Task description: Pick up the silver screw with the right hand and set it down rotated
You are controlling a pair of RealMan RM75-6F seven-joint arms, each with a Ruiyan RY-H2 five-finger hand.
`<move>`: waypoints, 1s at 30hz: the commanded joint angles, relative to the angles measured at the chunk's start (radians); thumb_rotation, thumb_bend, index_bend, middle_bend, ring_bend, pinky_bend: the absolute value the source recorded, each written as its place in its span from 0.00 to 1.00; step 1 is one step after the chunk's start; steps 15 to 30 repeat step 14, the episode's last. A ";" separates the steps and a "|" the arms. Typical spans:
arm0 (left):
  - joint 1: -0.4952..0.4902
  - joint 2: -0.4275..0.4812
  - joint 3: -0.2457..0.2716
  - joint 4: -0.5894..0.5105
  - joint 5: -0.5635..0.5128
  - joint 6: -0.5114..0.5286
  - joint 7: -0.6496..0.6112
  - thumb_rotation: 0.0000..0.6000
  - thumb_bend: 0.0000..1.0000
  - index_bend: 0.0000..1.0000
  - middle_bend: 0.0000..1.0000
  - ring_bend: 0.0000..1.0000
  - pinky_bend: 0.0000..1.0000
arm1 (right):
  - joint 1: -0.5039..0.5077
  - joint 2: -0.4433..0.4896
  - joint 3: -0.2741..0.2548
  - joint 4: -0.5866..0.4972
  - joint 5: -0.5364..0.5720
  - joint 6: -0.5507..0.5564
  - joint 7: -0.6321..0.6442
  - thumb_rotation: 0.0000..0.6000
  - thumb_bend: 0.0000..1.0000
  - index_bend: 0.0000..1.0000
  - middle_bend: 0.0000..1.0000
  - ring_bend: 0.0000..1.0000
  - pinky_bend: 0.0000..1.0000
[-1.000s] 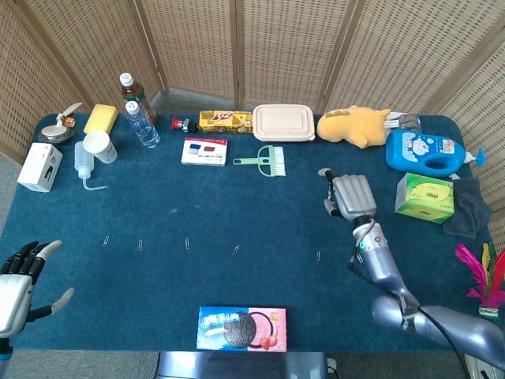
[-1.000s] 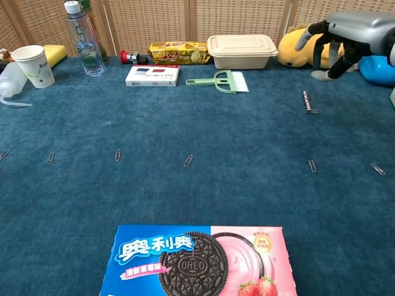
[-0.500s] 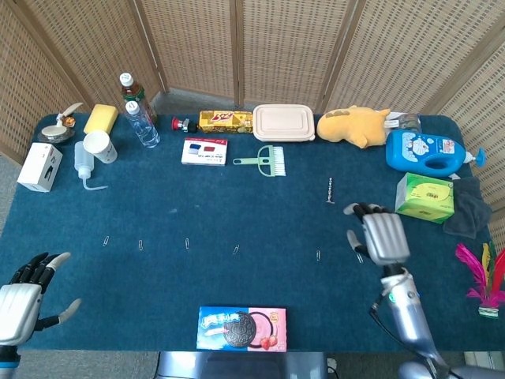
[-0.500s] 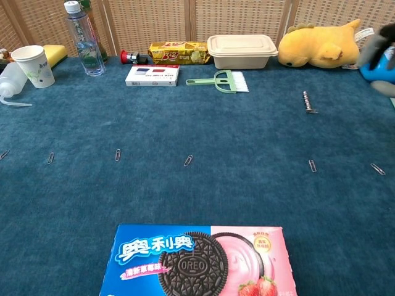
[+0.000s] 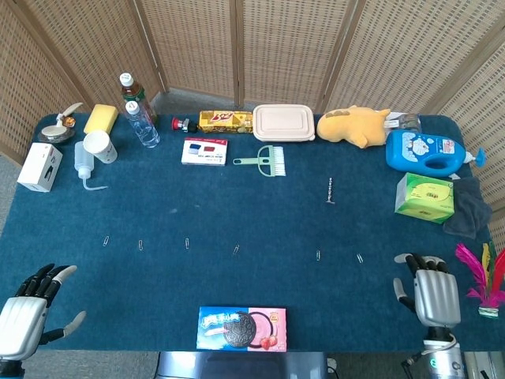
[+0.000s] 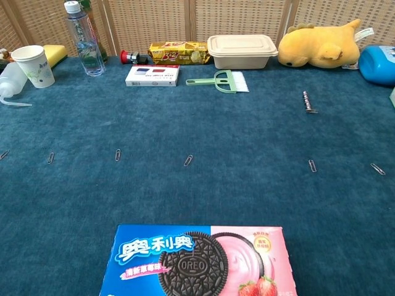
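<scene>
We count one screw (image 5: 330, 190), lying flat on the blue cloth (image 5: 237, 213) below the plush (image 5: 359, 126) and left of the green box (image 5: 425, 197), with its head toward the near edge; nothing touches it. There are six paperclips: four in a row at left-centre (image 5: 106, 241) (image 5: 140, 245) (image 5: 187, 243) (image 5: 236, 249), then two on the right (image 5: 318, 256) (image 5: 360, 257). There are two bottles (image 5: 136, 109), one cup (image 5: 99, 146), one squeeze bottle (image 5: 84, 162), one brush (image 5: 264, 161), one lidded tub (image 5: 283, 122), one detergent jug (image 5: 428, 152) and one cookie pack (image 5: 241, 328). The right hand (image 5: 432, 296) sits at the near right corner, well apart from the screw, fingers extended and holding nothing; it appears in the head view only. The left hand (image 5: 28, 316) is at the near left corner, fingers spread, empty. Against the frame one second earlier, the right hand has pulled back from just beside the screw to the table's near edge and has left the chest view. The screw has not shifted over that second. The left hand has dropped slightly lower, though its wrist is cut off, so we cannot be sure how far.
</scene>
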 commanded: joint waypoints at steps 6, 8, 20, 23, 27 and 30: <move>0.007 0.005 0.002 -0.019 0.008 0.006 0.008 0.78 0.39 0.16 0.20 0.12 0.19 | -0.050 0.002 -0.003 0.012 -0.037 -0.001 0.033 1.00 0.39 0.40 0.42 0.36 0.27; 0.008 0.007 -0.001 -0.028 0.007 0.007 0.022 0.78 0.39 0.16 0.20 0.12 0.19 | -0.061 0.003 0.002 0.016 -0.045 -0.003 0.038 1.00 0.39 0.40 0.42 0.36 0.27; 0.006 0.014 -0.010 -0.058 0.003 0.005 0.038 0.78 0.39 0.16 0.20 0.12 0.19 | -0.079 0.010 0.020 0.016 -0.056 -0.018 0.047 1.00 0.40 0.40 0.42 0.36 0.26; 0.006 0.014 -0.010 -0.058 0.003 0.005 0.038 0.78 0.39 0.16 0.20 0.12 0.19 | -0.079 0.010 0.020 0.016 -0.056 -0.018 0.047 1.00 0.40 0.40 0.42 0.36 0.26; 0.006 0.014 -0.010 -0.058 0.003 0.005 0.038 0.78 0.39 0.16 0.20 0.12 0.19 | -0.079 0.010 0.020 0.016 -0.056 -0.018 0.047 1.00 0.40 0.40 0.42 0.36 0.26; 0.006 0.014 -0.010 -0.058 0.003 0.005 0.038 0.78 0.39 0.16 0.20 0.12 0.19 | -0.079 0.010 0.020 0.016 -0.056 -0.018 0.047 1.00 0.40 0.40 0.42 0.36 0.26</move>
